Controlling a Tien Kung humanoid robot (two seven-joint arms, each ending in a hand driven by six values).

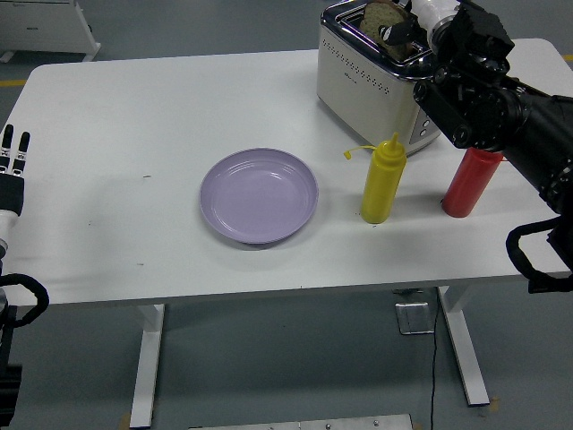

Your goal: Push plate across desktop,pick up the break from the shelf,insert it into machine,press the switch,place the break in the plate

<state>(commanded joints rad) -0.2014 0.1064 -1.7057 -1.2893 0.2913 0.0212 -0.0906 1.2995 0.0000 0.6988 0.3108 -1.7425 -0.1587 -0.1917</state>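
Fingers (pixel 13 148) of the left hand (pixel 12 175) point straight ahead, spread and empty, at the table's left edge. Farther right, a round lilac plate (pixel 259 194) lies bare on the white table (pixel 134 134). Next stands a yellow squeeze bottle (pixel 383 179), then a red squeeze bottle (pixel 472 181), partly behind the black right arm. Behind them sits a shiny steel toaster (pixel 363 76); a brown bread slice (pixel 383 16) pokes from its top slot, pinched by the right hand (pixel 414 27).
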